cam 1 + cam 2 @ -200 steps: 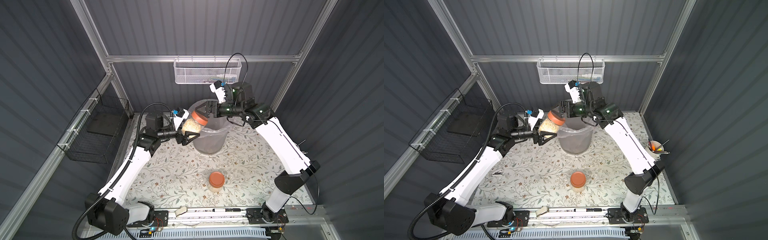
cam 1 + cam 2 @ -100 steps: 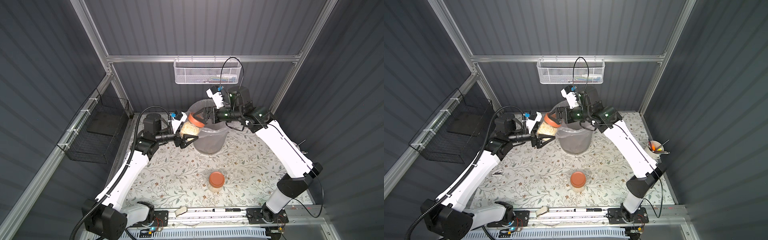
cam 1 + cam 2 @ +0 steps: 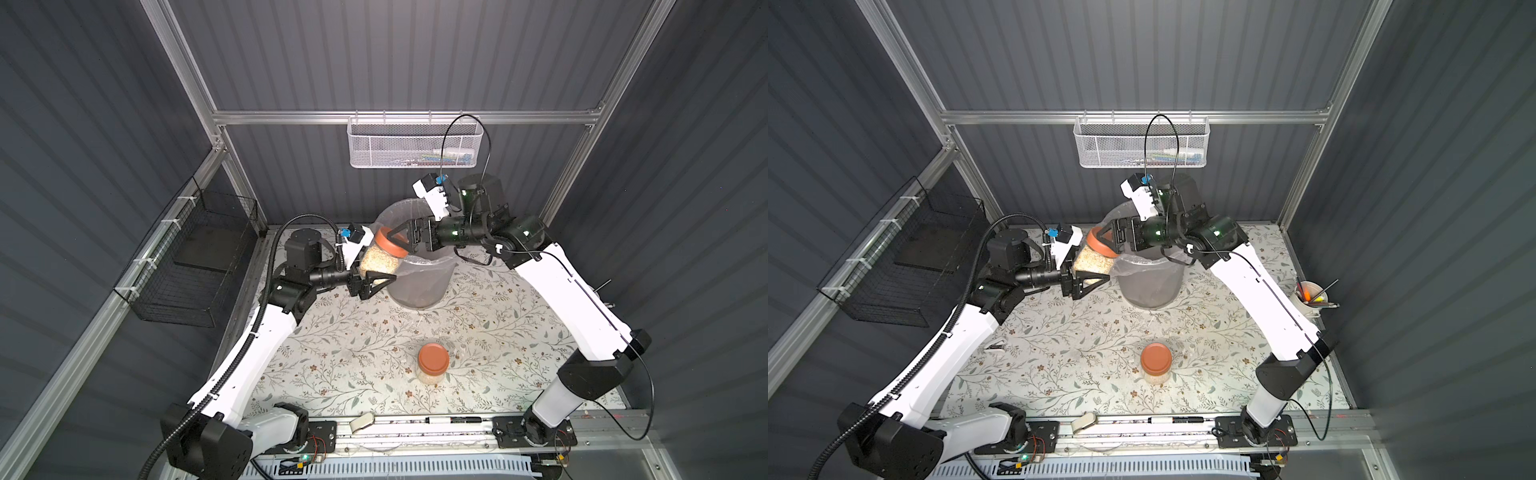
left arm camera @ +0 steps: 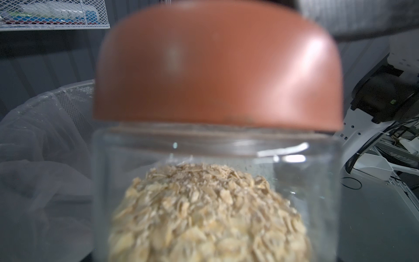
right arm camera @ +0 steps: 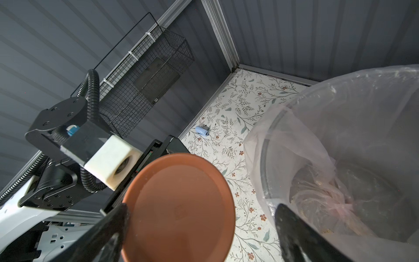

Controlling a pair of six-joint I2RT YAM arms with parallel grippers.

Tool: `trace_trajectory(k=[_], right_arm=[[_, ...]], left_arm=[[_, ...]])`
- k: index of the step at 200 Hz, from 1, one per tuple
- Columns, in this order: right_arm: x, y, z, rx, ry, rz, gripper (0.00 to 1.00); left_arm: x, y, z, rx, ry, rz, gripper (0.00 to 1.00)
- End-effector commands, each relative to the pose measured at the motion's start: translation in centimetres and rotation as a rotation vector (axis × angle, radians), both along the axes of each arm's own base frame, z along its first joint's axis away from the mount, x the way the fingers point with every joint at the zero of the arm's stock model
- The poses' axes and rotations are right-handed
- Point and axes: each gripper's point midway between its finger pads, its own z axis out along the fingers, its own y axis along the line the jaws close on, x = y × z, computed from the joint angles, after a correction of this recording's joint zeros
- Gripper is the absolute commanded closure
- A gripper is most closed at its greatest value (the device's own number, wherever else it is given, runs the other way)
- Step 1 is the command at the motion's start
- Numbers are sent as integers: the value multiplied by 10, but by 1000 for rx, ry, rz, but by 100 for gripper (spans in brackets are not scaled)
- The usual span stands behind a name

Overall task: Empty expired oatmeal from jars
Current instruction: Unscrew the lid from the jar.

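In both top views the left end effector [image 3: 380, 269] grips the held jar [image 3: 381, 261] by its clear body. The jar hangs tilted in the air just beside the rim of the grey bin [image 3: 419, 291], on the side facing the left arm. The oatmeal [image 3: 374, 262] lies heaped inside, and the orange lid [image 3: 390, 248] is on, pointing toward the bin's mouth. The right end effector [image 3: 402, 242] reaches across that mouth with its jaws spread wide on either side of the lid's rim, not closed on it. The second jar [image 3: 433, 370], lid on, stands upright near the front middle of the floral surface [image 3: 340, 349], with bare surface all around it and well apart from both arms. A white mesh basket [image 3: 411, 145] hangs on the back wall above the bin, and a black wire basket [image 3: 195, 266] hangs on the wall beside the left arm. In a top view a cup of pens [image 3: 1310, 294] sits at the surface's edge beyond the right arm. In the left wrist view the held jar fills the frame, lid seated on its neck, a clear gap above the flakes and the liner-draped bin rim just beside it. A blurred finger of the right end effector shows there beside the lid. In the right wrist view the lid's flat top lies between the two dark fingers [image 5: 108, 231], close against one. The other finger stands apart over the bin's clear liner [image 5: 340, 136]. A small pale blue object [image 5: 202, 131] lies at the surface's edge by the wall.
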Motion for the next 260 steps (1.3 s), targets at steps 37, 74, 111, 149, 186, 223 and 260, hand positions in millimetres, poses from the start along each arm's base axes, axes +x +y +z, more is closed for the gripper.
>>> trace_trajectory(k=[37, 74, 111, 149, 186, 223, 260], right_arm=[[-23, 7, -5, -19, 1, 99, 1], [-19, 12, -15, -42, 9, 100, 1], [-18, 14, -20, -63, -12, 132, 13], [-30, 7, -25, -114, -107, 256, 22], [-50, -5, -21, -139, -272, 463, 20], [-42, -6, -11, -112, -306, 551, 30], [-22, -13, 3, -50, -230, 485, 1]], left_arm=[[-7, -2, 25, -51, -85, -34, 100], [-8, -3, 27, -54, -86, -41, 100], [-12, -4, 28, -55, -84, -62, 100], [-18, -6, 28, -53, -73, -106, 100], [-27, -5, 31, -53, -72, -135, 100], [-33, -4, 33, -51, -68, -149, 100], [-34, -3, 32, -42, -69, -147, 100]])
